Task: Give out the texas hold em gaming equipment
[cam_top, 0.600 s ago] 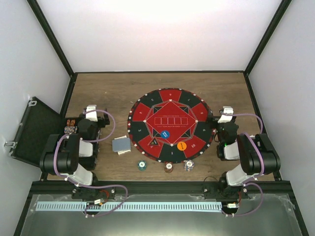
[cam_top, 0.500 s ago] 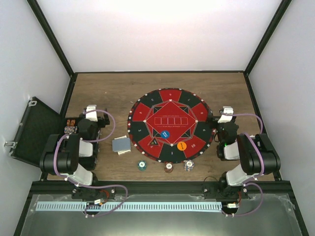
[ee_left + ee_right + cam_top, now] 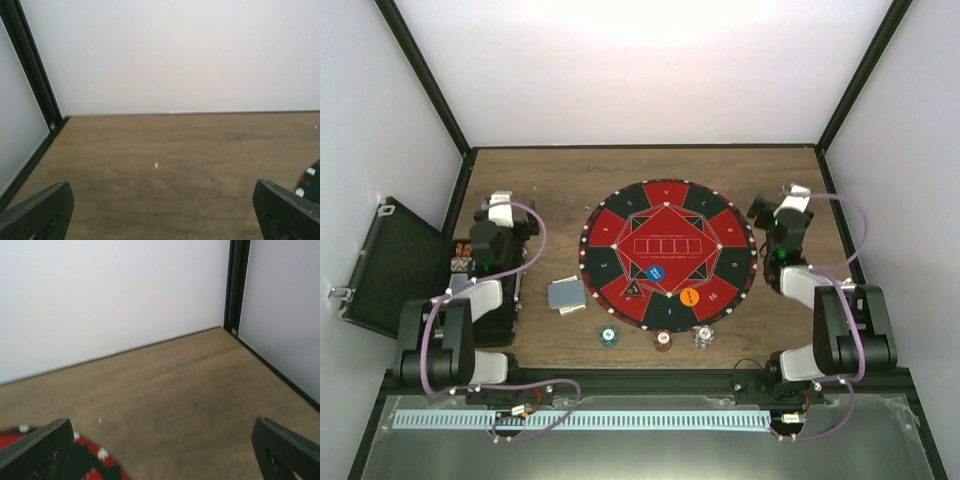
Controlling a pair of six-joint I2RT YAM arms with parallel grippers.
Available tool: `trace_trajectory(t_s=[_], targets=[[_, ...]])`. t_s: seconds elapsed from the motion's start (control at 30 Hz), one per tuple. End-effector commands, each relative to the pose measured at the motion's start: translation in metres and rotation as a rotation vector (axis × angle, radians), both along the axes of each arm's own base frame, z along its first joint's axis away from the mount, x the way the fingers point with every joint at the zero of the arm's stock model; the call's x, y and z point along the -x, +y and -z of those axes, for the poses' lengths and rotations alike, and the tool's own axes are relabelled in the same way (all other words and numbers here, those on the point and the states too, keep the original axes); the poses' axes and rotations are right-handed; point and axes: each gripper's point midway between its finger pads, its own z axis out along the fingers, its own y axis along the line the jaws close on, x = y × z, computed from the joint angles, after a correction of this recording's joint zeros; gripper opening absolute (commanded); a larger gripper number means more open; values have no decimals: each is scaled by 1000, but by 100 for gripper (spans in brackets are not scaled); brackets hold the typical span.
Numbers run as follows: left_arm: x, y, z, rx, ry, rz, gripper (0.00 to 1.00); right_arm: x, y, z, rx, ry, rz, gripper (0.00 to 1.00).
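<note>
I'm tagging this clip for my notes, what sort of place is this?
Probably a robot test booth: white walls in a black frame enclose a wooden table with two robot arms and a round poker mat.

At the left edge of the desk (image 3: 540, 190) the left arm (image 3: 480, 245) hid part of the black case (image 3: 380, 265), and the chips (image 3: 463, 258) beside it were too small to count. Both wrist views cut the round mat (image 3: 311, 181) off at their edges.
</note>
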Motion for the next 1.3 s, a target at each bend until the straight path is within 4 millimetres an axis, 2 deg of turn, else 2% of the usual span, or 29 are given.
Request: trace_trajectory(t_s=[0.0,0.1,0.13,0.2,0.3,0.4,0.5,0.67,0.8,0.9,1.07,1.27], targets=[[0,0,-11,-48,119,39,100,-7,-14,-4,-111,165,125,100],[-1,0,-24,-3,205,91,100,-2,-3,-31,-359,57,106,100],[-1,-1,-29,2,228,106,100,1,6,-41,-413,33,53,100],[1,-2,-36,-6,277,130,100,3,50,-65,-447,8,-218,100],[7,1,-38,-17,343,143,100,8,105,-78,-442,61,-472,100],[15,5,-34,-2,399,162,100,26,179,-60,-286,201,-600,100],[22,13,-30,24,435,170,100,63,248,-38,-196,303,-738,96],[31,21,-30,40,504,202,100,139,329,23,-66,531,-932,82],[37,28,-36,59,509,209,100,185,351,67,20,670,-995,69],[41,29,-42,47,497,211,100,203,351,88,36,731,-1006,61],[46,27,-45,44,496,213,100,210,346,102,53,774,-1012,57],[49,25,-39,57,517,221,100,204,340,124,127,820,-964,51]])
